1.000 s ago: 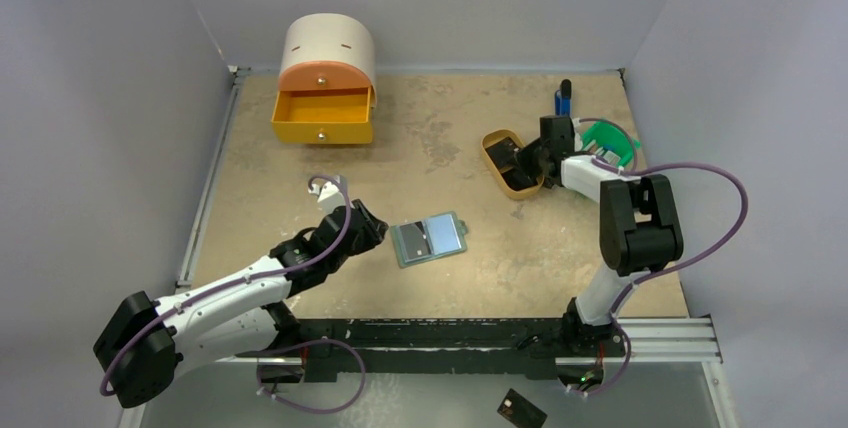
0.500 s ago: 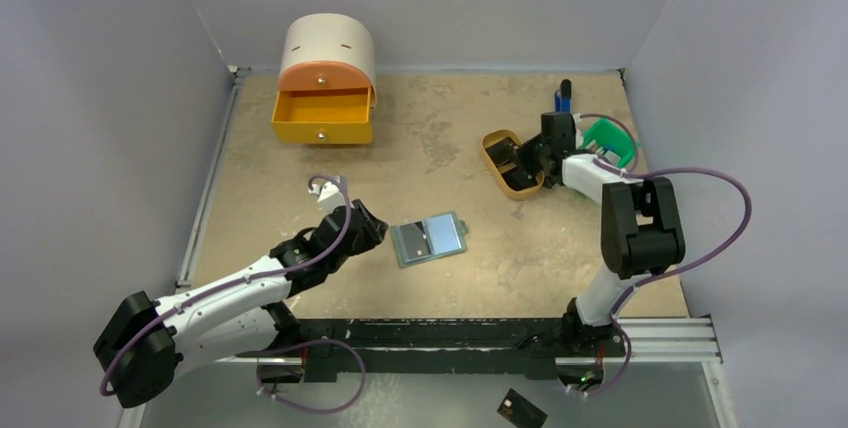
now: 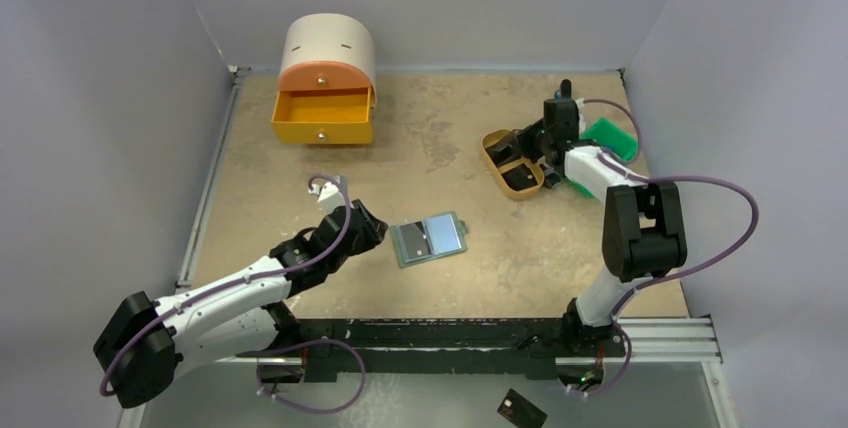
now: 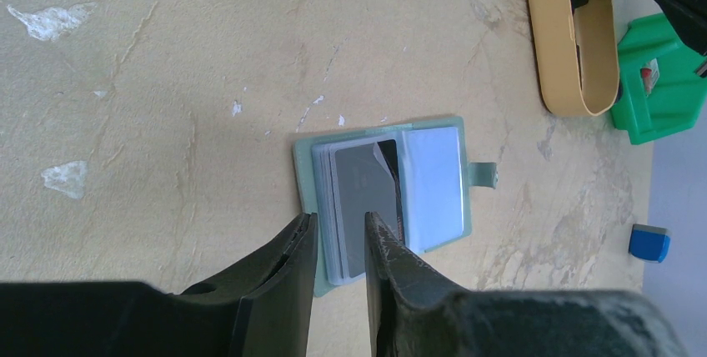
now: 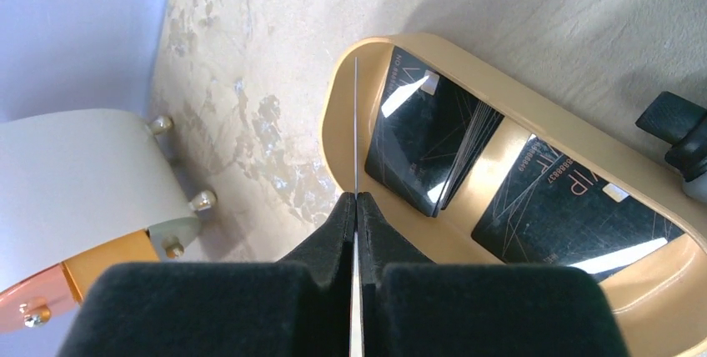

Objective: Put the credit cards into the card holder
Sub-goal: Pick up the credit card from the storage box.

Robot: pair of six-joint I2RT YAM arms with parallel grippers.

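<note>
- Right end effector (image 5: 356, 198) was clamped shut on one black card (image 5: 356, 123), seen edge-on in the wrist view and pinched by its lower part.
- The held card hung over one end of the tan tray (image 5: 493, 165), at the far right of the table (image 4: 167, 82). Whether it was fully clear of the rim could not be told.
- The tray held more cards: a small leaning stack (image 5: 425, 136) and at least one lying flat (image 5: 575, 207).
- The holder (image 4: 433, 182) lay open and flat near the middle of the table, well apart from the tray, tab pointing right.
- One dark card (image 4: 358, 182) sat in the holder's left pocket and looked seated. The right pocket showed only its pale lining.
- Left end effector (image 4: 338, 222) was partly open, its tips at the holder's near edge over the left leaf. It had hold of nothing visible. Contact with the holder could not be told.
- A black card-like piece (image 3: 521, 409) lay off the table, below the front rail.
- Judgement: the task was early. One card was stowed and one was in hand with the crossing to the holder and the insertion left to do. Several more waited in the tray.
</note>
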